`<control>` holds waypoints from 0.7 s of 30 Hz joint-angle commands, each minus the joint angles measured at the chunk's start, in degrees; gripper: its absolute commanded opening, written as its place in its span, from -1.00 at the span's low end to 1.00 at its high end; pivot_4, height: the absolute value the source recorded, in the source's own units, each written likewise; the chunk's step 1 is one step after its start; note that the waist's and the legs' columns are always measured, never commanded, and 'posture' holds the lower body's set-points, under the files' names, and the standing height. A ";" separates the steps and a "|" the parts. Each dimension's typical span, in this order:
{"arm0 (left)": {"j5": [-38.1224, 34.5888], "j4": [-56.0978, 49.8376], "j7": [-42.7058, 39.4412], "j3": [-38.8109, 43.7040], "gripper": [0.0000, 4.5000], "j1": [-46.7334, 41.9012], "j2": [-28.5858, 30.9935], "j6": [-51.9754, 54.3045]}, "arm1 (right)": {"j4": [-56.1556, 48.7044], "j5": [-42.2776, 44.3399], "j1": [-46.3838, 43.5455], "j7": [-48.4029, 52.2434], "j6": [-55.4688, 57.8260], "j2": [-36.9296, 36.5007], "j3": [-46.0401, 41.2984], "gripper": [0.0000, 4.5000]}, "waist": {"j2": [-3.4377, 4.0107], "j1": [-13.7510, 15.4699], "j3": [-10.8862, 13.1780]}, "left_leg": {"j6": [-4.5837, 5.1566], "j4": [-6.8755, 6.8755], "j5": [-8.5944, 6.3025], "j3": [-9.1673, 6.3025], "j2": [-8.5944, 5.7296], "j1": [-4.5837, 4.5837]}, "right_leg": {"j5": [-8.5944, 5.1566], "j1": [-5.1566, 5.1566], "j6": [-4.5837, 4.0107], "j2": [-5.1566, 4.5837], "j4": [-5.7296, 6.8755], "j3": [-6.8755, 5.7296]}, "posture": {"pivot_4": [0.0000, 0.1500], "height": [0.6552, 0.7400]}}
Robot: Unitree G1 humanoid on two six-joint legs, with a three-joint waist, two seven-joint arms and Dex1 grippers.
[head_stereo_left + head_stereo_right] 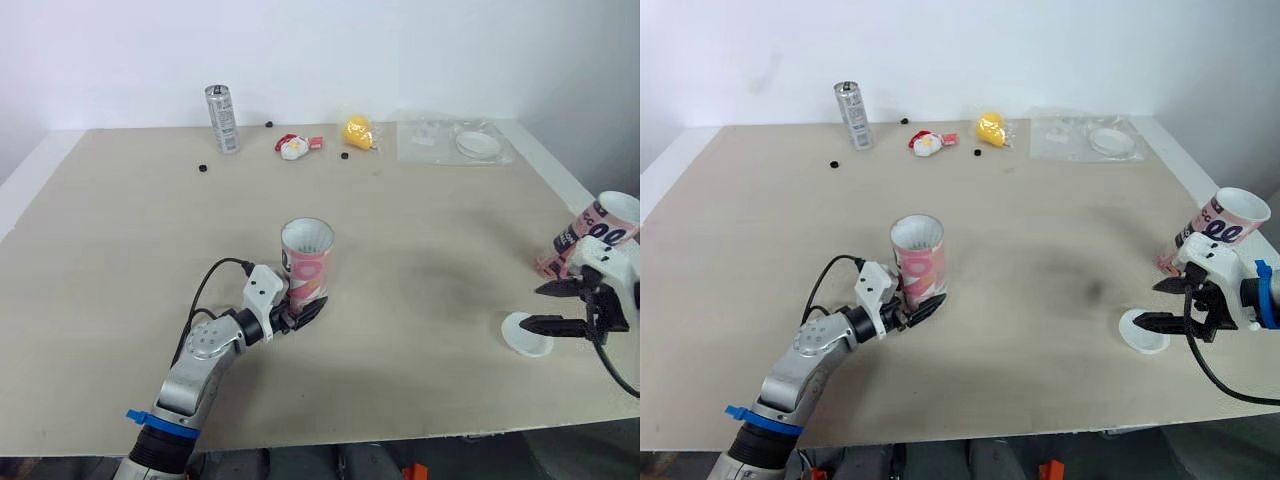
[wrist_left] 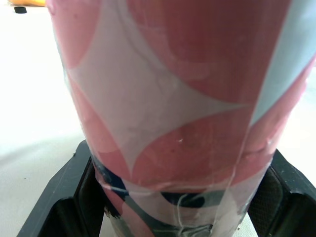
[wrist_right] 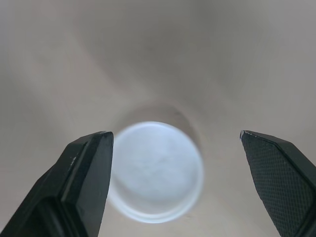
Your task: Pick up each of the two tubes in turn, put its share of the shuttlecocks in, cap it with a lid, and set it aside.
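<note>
Black against pink: gripping the upright tube (image 1: 307, 260) low on its wall with the left end effector (image 1: 303, 312), one finger (image 2: 69, 197) pressing on each side. Holding it on the pale surface (image 1: 120, 260), open mouth facing up.

Hanging the right end effector (image 1: 534, 306), fingers spread wide and carrying nothing, over a white lid (image 3: 155, 170) that is lying flat well to the right of the upright tube. Framing that lid between the two fingertips in the right wrist view; not telling whether either finger is touching it.

Finding a second tube (image 1: 595, 232) farther right of the upright tube than the lid, tilted, right at the surface's right edge.

Reading dark rounded characters like "00" on the second tube's white band. Showing pink, white and pale-blue shapes on the upright tube, plus a dark mark near its base, not readable as letters.

Finding, far behind the upright tube near the back edge: a silver can (image 1: 222, 118) to its left, print too small to read; a small red-and-white thing (image 1: 291, 147) and a yellow thing (image 1: 358, 131) about straight behind; a clear plastic bag (image 1: 450, 142) to its right.

Offering bare surface on every side of the upright tube, widest between it and the surface's left edge.
</note>
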 commanded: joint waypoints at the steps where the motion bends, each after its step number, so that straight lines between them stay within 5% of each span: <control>1: -0.27 0.06 -0.13 -1.07 0.49 0.80 -0.16 1.11 | 1.89 -1.69 -1.75 -0.74 -1.08 0.76 0.63 0.96 | 0.02 0.01 -0.01 | 0.00 0.01 0.00 0.00 0.00 0.00 | 0.00 0.01 0.00 0.00 0.00 0.00 | 1.00 1.00; 9: -0.32 -0.48 0.20 -0.95 0.49 0.74 -0.20 1.49 | 6.64 -5.77 -3.63 -2.40 -3.17 2.75 3.82 0.87 | 0.08 0.02 -0.05 | 0.00 -0.01 0.00 -0.01 -0.03 0.00 | 0.07 0.02 0.19 -0.01 0.00 0.03 | 1.00 1.00; 11: -0.42 -0.69 0.23 -0.88 0.49 0.68 -0.16 1.69 | 7.73 -6.65 -4.08 -2.51 -3.99 2.81 4.43 0.61 | 0.10 0.02 -0.06 | 0.00 0.00 0.00 -0.01 -0.03 0.01 | 0.08 0.03 0.19 0.00 0.00 0.03 | 1.00 1.00; 18: -0.38 -0.56 0.15 -0.71 0.49 0.08 0.01 2.02 | 8.57 -6.71 -3.97 -0.71 -4.40 2.75 4.47 -0.93 | 0.09 0.01 -0.06 | 0.00 0.01 0.00 -0.02 -0.03 0.01 | 0.07 0.05 0.17 0.00 -0.01 0.03 | 1.00 1.00; 21: -0.30 -0.27 0.13 -0.65 0.49 -0.27 -0.03 1.97 | 8.18 -5.70 -3.77 0.39 -4.72 2.80 3.72 -0.99 | 0.09 0.01 -0.06 | 0.00 0.02 0.00 -0.02 -0.03 0.03 | 0.05 0.07 0.15 -0.01 -0.01 0.03 | 1.00 1.00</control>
